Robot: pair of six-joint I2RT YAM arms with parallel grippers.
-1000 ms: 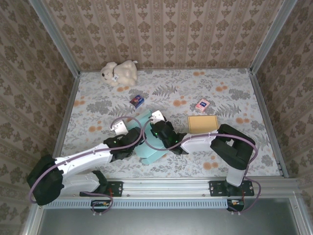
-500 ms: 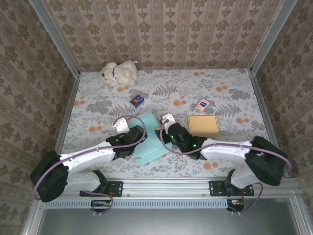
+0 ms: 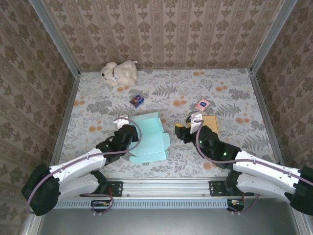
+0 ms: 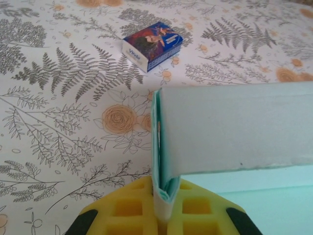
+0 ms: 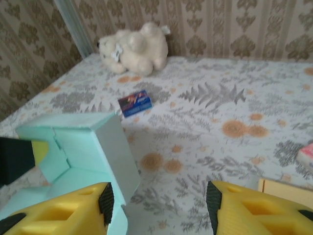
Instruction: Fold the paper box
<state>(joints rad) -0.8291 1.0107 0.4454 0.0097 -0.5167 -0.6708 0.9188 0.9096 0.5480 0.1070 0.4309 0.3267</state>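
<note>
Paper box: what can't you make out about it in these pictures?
- Left wrist view: the paper box runs off the right edge.
- Top view: the left gripper covers the pinched wall.
- Right wrist view: a yellow finger hides its near corner.

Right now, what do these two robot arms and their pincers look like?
The left arm and right arm are white tubes with bulky black joints; a lilac cable loops along each. Their fingers are yellow blocks with a waffle grid of holes, edged black.
</note>
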